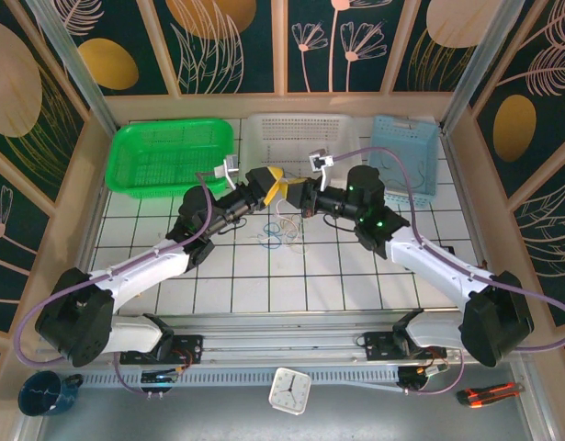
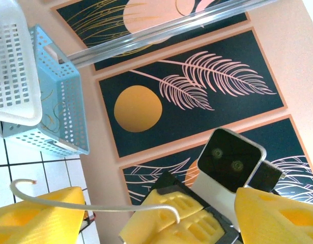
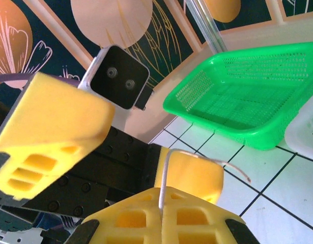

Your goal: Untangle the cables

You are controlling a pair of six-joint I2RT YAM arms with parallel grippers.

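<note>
The white tiled table (image 1: pixel 355 276) takes up the middle of the top view, walled by dark panels painted with leaves. Three baskets line its far edge: a green basket (image 1: pixel 172 156) at 11 o'clock, a white basket (image 1: pixel 296 138) at 12 and a blue basket (image 1: pixel 406 152) at 1. The two arms stretch in from 7 and 5 o'clock and meet nose to nose just short of the white basket.

The left gripper (image 1: pixel 271 186) stands spread wide. In its wrist view one yellow finger (image 2: pixel 39 216) sits at 7 o'clock and the other at 5. The right gripper's tips lie between them (close, though whether they touch I cannot tell).

The right gripper (image 1: pixel 296 195) is pressed together, pinching a white cable (image 3: pixel 165 173) that rises out of the seam between its tips. In the left wrist view that cable arcs from the pinch toward 9 o'clock, passing over the left finger, and ends in a free reddish tip.

Beyond the near rail sit a mug (image 1: pixel 48 393) at 7, a clock (image 1: pixel 288 390) at 6 and an orange cutter (image 1: pixel 489 393) at 5.

The other cables (image 1: pixel 280 234) lie on the tiles just to the 6 o'clock side of the grippers, a small loose tangle of white, blue and tan loops.
</note>
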